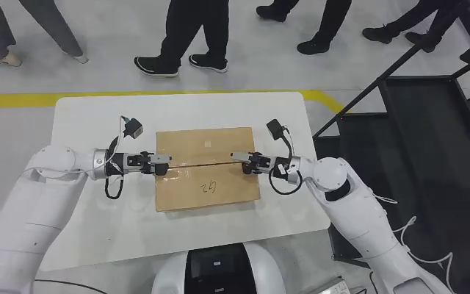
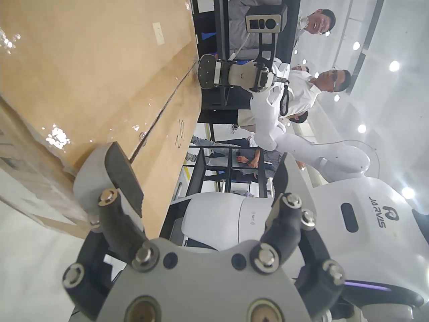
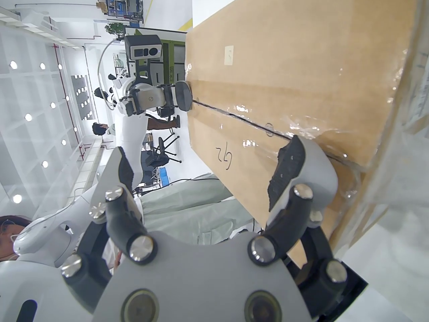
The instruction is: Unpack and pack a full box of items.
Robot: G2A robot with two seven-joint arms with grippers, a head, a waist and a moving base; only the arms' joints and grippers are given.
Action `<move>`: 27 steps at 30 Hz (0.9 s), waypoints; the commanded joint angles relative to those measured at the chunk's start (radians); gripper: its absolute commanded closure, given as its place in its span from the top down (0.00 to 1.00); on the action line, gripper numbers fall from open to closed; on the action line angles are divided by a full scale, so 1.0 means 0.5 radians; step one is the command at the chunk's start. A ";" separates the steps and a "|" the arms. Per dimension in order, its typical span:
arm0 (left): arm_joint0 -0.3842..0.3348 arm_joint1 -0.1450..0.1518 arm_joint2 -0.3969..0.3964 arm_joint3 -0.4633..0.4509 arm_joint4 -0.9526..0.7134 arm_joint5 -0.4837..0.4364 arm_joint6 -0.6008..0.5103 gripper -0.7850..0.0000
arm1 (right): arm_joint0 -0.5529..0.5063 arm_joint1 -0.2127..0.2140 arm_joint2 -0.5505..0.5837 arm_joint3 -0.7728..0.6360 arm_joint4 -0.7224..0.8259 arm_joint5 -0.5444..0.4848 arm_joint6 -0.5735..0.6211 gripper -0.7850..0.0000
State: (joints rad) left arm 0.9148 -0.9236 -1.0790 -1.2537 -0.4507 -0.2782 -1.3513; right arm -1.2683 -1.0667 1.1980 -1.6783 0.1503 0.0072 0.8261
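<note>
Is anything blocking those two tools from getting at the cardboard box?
Nothing visible. The left tool and right tool, both open, are already at the box top, at opposite ends of its taped centre seam.

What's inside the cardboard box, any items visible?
No. The cardboard box is closed, its flaps meeting at a taped seam, so the contents are hidden. On top: a small label, a handwritten mark, and the open left gripper and right gripper at the seam's ends.
</note>
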 commanded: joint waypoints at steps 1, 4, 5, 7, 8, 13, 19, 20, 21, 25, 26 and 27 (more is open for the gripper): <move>0.000 0.000 0.000 0.000 0.000 0.000 0.000 1.00 | 0.000 0.000 0.000 0.000 0.000 0.000 0.000 1.00; 0.000 0.000 0.000 0.000 0.000 0.000 0.000 1.00 | 0.000 0.000 0.000 0.000 0.000 0.000 0.000 1.00; 0.000 0.000 0.000 0.000 0.000 0.000 0.000 1.00 | 0.000 0.000 0.000 0.000 0.000 0.000 0.000 1.00; 0.000 0.000 0.000 0.000 0.000 0.000 0.000 1.00 | 0.000 0.000 0.000 0.000 0.000 0.000 0.000 1.00; 0.000 0.000 0.000 0.000 0.000 0.000 0.000 1.00 | 0.000 0.000 0.000 0.000 0.000 0.000 0.000 1.00; 0.000 0.000 0.000 0.000 0.000 0.000 0.000 1.00 | 0.000 0.000 0.000 0.000 0.000 0.000 0.000 1.00; 0.000 0.000 0.000 0.000 0.000 0.000 0.000 1.00 | 0.000 0.000 0.000 0.000 0.000 0.000 0.000 1.00; 0.000 0.000 0.000 0.000 0.000 0.000 0.000 1.00 | 0.000 0.000 0.000 0.000 0.000 0.000 0.000 1.00; 0.000 0.000 0.000 0.000 0.000 0.000 0.000 1.00 | 0.000 0.000 0.000 0.000 0.000 0.000 0.000 1.00; 0.000 0.000 0.000 0.000 0.000 0.000 0.000 1.00 | -0.017 0.002 0.024 -0.051 0.098 0.023 0.038 1.00; 0.000 0.000 0.000 0.000 0.000 0.000 0.000 1.00 | -0.029 0.003 0.056 -0.062 0.193 0.032 0.063 1.00; 0.000 0.000 0.000 0.000 0.000 0.000 0.000 1.00 | -0.043 0.010 0.106 -0.084 0.255 0.053 0.094 1.00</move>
State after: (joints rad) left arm 0.9148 -0.9236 -1.0790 -1.2538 -0.4507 -0.2782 -1.3514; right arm -1.2830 -1.0647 1.2260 -1.7108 0.2193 0.0241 0.8567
